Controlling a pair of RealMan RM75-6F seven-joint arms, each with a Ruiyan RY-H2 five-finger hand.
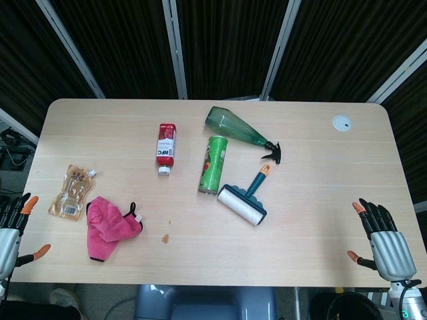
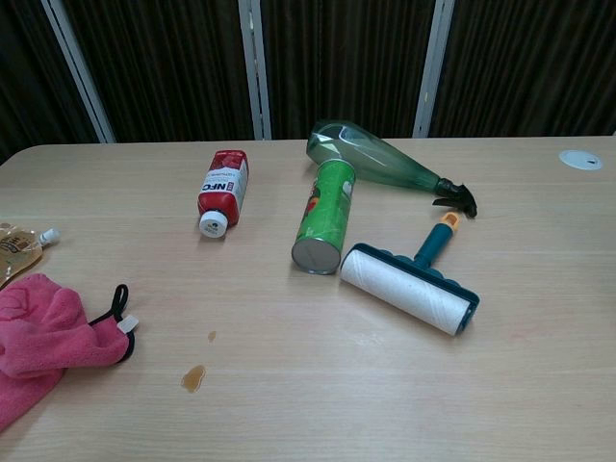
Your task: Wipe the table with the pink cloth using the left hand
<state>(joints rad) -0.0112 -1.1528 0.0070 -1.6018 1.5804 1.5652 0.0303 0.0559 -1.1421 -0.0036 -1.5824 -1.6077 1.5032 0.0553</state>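
The pink cloth [image 1: 107, 227] lies crumpled near the table's front left, a black loop at its right side; the chest view shows the pink cloth [image 2: 43, 337] at the lower left edge. A small brown spill [image 1: 165, 237] sits just right of it, and the same brown spill [image 2: 193, 377] shows in the chest view. My left hand [image 1: 12, 230] hovers off the table's left edge, fingers apart, holding nothing, well left of the cloth. My right hand [image 1: 383, 240] hovers over the table near the front right corner, fingers spread and empty. Neither hand shows in the chest view.
A clear pouch [image 1: 70, 192] lies left of the cloth. Mid-table lie a red bottle [image 1: 165, 148], a green can [image 1: 213, 165], a green spray bottle [image 1: 240, 129] and a lint roller [image 1: 243, 202]. A white disc [image 1: 341, 123] sits at the back right.
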